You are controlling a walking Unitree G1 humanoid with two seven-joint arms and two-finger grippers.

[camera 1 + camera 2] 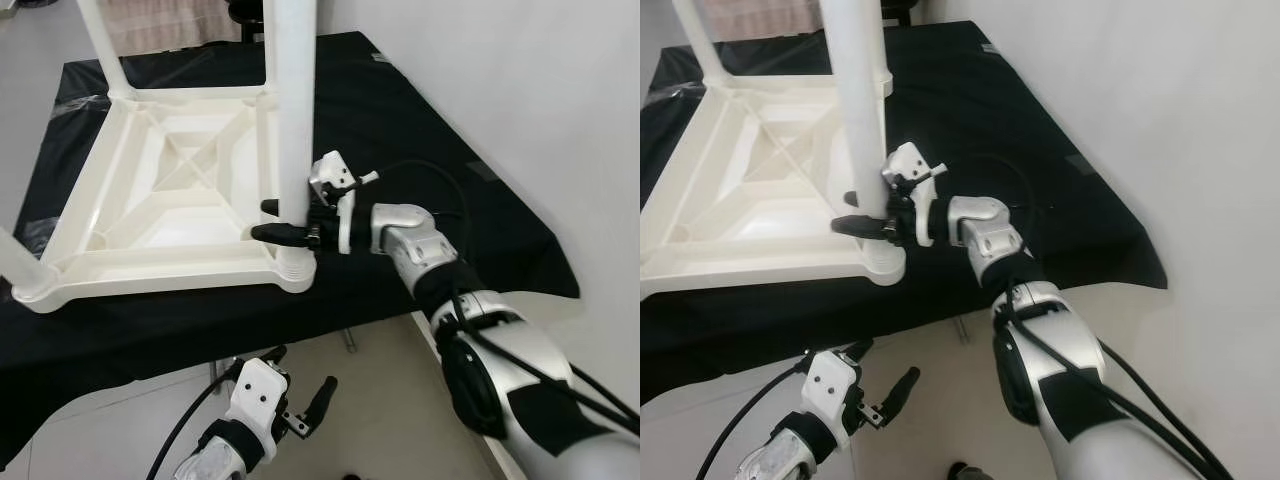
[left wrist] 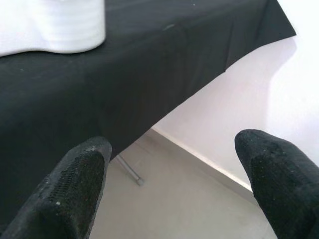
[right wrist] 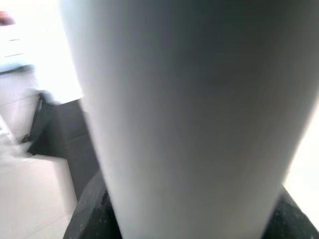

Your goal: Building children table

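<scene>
A white plastic children's table lies upside down on a black cloth. Its near right leg stands upright in the corner socket. My right gripper is shut on this leg just above the socket, one black finger on each side. In the right wrist view the leg is pressed close between the fingers. My left gripper hangs open below the front edge of the cloth, over the floor, holding nothing; its fingertips are wide apart.
Three more legs stand upright, one at the far left corner, one at the far right corner and one at the near left corner. A white wall runs close along the right side. Pale floor lies in front of the cloth's edge.
</scene>
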